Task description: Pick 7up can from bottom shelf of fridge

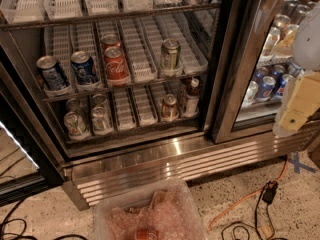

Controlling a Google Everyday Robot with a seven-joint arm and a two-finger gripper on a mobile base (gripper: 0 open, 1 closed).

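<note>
The fridge point(150, 156) stands open in front of me, with a ribbed steel base. On the bottom shelf point(132, 129), several pale green-and-silver 7up cans stand in the two left lanes. The front two are one 7up can point(75, 124) and a second can point(101, 119), with more behind them. An amber-brown can point(169, 107) and a dark bottle point(191, 96) stand further right on the same shelf. My gripper point(296, 109) is at the far right of the view, outside the fridge, in front of the shut glass door and well away from the cans.
The middle shelf holds two blue Pepsi cans point(52, 74), red Coca-Cola cans point(116, 64) and a greenish can point(170, 54). A clear plastic bin point(120, 209) sits on the floor before the fridge. An orange cable point(240, 200) and black wires lie on the floor. The open door point(15, 149) is at the left.
</note>
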